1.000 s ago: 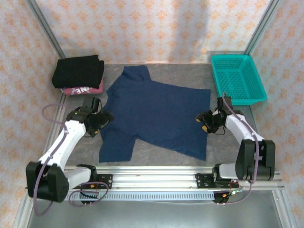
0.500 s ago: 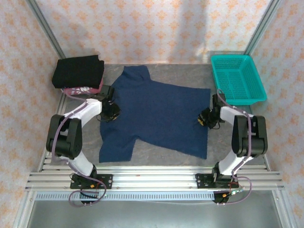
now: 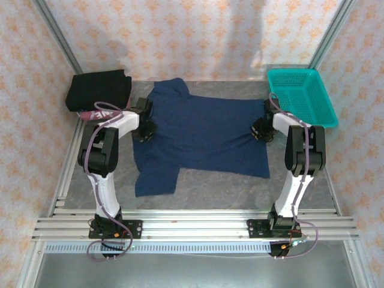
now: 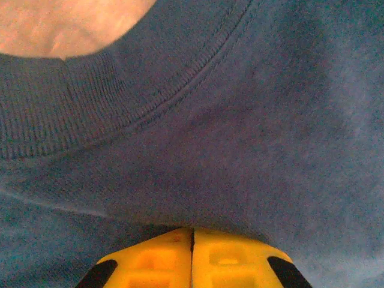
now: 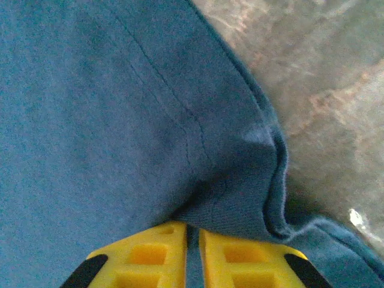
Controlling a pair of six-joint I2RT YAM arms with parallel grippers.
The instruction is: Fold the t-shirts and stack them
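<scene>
The navy t-shirt (image 3: 201,138) is plain dark blue, ribbed collar included, on the mottled grey table (image 3: 210,192). At the table's far left corner are a black t-shirt (image 3: 99,90) and a pink t-shirt (image 3: 96,113) with white letters. The basket (image 3: 291,71) at the far right corner is teal. The left gripper (image 4: 192,231) and right gripper (image 5: 192,227) are yellow with black patches. The walls (image 3: 192,36) are pale peach with orange floral motifs.

— What do they look like?
— Left arm (image 3: 101,183) and right arm (image 3: 289,187) alike: white links, black joints, mauve cables (image 3: 84,161) looped alongside, black bases (image 3: 114,228).
— The fingers (image 4: 150,265)?
— Yellow blocks, square recesses, black patches at the outer corners.
</scene>
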